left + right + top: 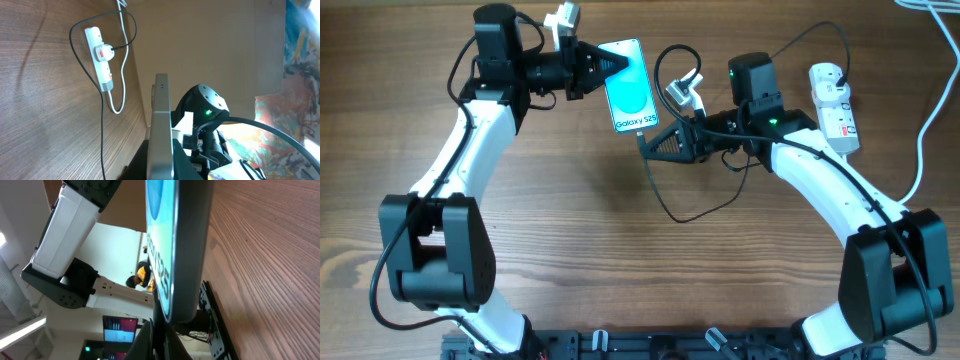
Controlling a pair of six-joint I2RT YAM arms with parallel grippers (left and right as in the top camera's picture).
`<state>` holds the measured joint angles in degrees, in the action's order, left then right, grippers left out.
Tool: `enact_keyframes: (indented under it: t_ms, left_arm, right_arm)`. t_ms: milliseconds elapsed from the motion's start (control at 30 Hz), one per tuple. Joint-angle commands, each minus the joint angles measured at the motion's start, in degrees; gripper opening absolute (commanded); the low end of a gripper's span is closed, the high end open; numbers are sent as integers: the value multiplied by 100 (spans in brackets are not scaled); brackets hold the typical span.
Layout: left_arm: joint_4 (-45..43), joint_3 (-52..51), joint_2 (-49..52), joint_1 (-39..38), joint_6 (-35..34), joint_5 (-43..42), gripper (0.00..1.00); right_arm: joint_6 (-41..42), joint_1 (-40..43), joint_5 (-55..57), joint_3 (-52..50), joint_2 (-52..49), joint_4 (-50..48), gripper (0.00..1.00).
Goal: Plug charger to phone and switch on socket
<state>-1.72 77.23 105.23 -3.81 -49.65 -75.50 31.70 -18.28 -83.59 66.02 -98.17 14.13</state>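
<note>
Held off the table (620, 270) by the left gripper (604, 65): the phone (630, 85), teal screen up, white "Galaxy S25" band at its lower end. Clamped from the phone's left long edge, fingers pressed onto its faces; seen edge-on from the left wrist as a grey slab (161, 130) running straight out between the jaws.

At the phone's lower short edge, touching it: the right gripper (648, 137), fingers (145, 341) drawn together just below that edge (180, 245) in the right wrist view. Closed there on the end of the charger (670, 212), with the plug tip itself showing just beyond the pads. Whether seated in the phone or only against it, impossible to tell.

Below and right of the phone: the thin black cable, looping loosely over the wood.

Well to the right of the phone, beyond the right arm: the socket (835, 108), flat on the wood with a plug in it and a red-marked switch. Farther right of the phone: a white power cord (925, 120).
</note>
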Motion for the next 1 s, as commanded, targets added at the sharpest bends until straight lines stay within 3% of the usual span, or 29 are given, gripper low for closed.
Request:
enact_keyframes:
  t_ms: [0,967]
  left_arm:
    - [-22,55,-7,-33,-7,-52,4]
    - [-24,55,-7,-79,-4,-310,4]
  right_arm:
    - [-20,13,-138,11,52,-2,4]
    - [37,13,-33,11,52,-22,4]
